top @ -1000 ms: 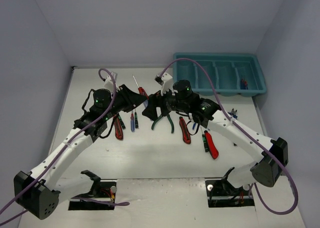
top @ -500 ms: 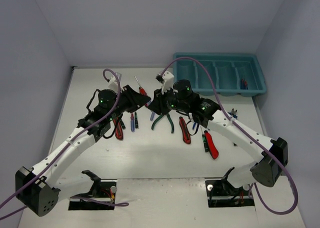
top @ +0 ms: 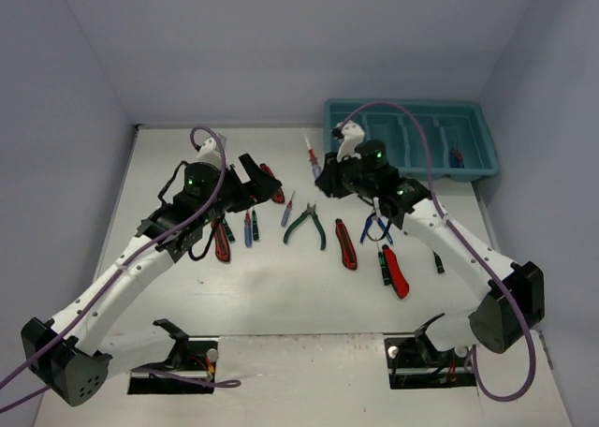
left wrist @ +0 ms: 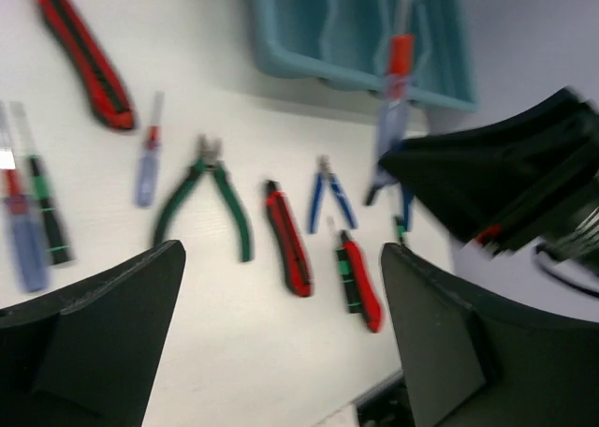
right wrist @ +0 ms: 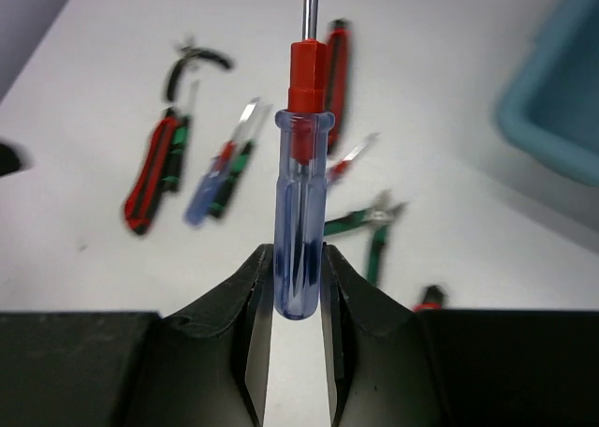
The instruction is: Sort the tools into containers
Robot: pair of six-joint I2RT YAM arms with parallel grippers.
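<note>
My right gripper [right wrist: 298,268] is shut on the clear blue handle of a screwdriver [right wrist: 301,212] with a red collar, its shaft pointing away from me. From above, that gripper [top: 323,172] holds the screwdriver [top: 312,155] above the table, just left of the teal tray [top: 402,103]. My left gripper [top: 257,179] hangs open further left, nothing between its fingers [left wrist: 112,324]. Below it on the table lie green pliers [left wrist: 208,198], blue pliers [left wrist: 328,188] and red-and-black knives [left wrist: 288,249]. One tool [top: 456,155] lies in the tray's right compartment.
More tools lie in a row across the table: a knife [top: 222,242], thin screwdrivers [top: 248,228], a small blue screwdriver [top: 287,209], a red knife [top: 272,184] beside my left gripper, another knife [top: 395,271]. Both arm bases stand at the near edge.
The screwdriver passed from my left gripper to my right. The left gripper opened and stayed in place; the right one carried the screwdriver up and right, towards the tray.
</note>
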